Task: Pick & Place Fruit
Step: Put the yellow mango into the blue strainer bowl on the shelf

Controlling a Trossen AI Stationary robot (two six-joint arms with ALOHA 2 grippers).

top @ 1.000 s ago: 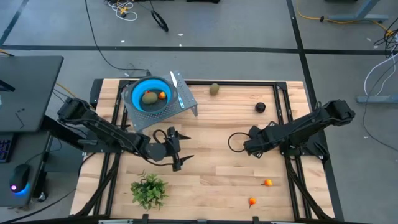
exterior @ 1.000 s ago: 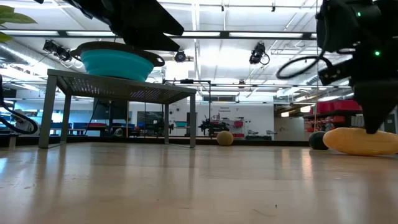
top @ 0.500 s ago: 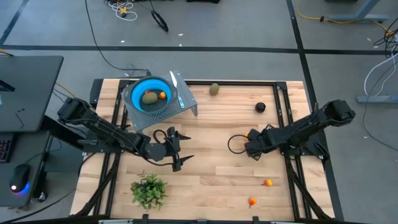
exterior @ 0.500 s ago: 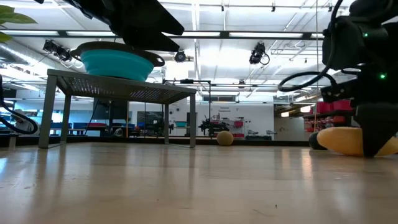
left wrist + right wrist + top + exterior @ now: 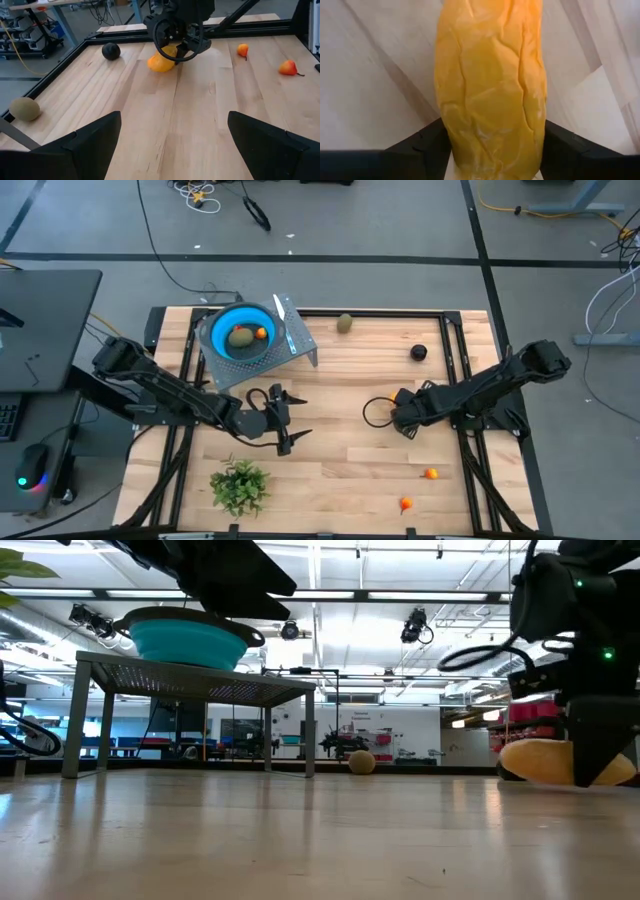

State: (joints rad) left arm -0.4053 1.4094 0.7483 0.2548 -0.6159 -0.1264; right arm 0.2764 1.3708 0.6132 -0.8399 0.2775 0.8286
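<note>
The larger yellow-orange fruit [image 5: 490, 85] lies on the wood at the table's right middle, under my right gripper [image 5: 405, 418], which is shut on it; from above the gripper hides it. It also shows in the left wrist view [image 5: 160, 63] and the low view [image 5: 535, 760]. My left gripper [image 5: 285, 425] hangs open at the table's middle left, touching nothing. An olive-brown oval [image 5: 344, 323] and the dark ball [image 5: 418, 352] rest near the far edge. Two tiny orange fruits [image 5: 430, 473] [image 5: 406, 504] lie near the front right. My right gripper pinches the yellow-orange fruit between its two fingers [image 5: 420, 145], which press on its long sides [image 5: 449, 135] and lie across it. They come from above, pointing down. The fruit lies level at the table top [image 5: 520, 765]; whether it is lifted clear, I cannot tell.
A round blue bowl [image 5: 215, 330] sits on a grey metal stand [image 5: 300, 355] at the far left and holds an olive oval [image 5: 240, 336] and a small orange fruit [image 5: 261, 333]. A green plant sprig [image 5: 239, 485] lies at the near left. Bare wood lies between the arms.
My right gripper has come down over the yellow-orange fruit and shifted slightly toward the table's left; its fingers now stand on both sides of it. The fruit has moved a little with it.
</note>
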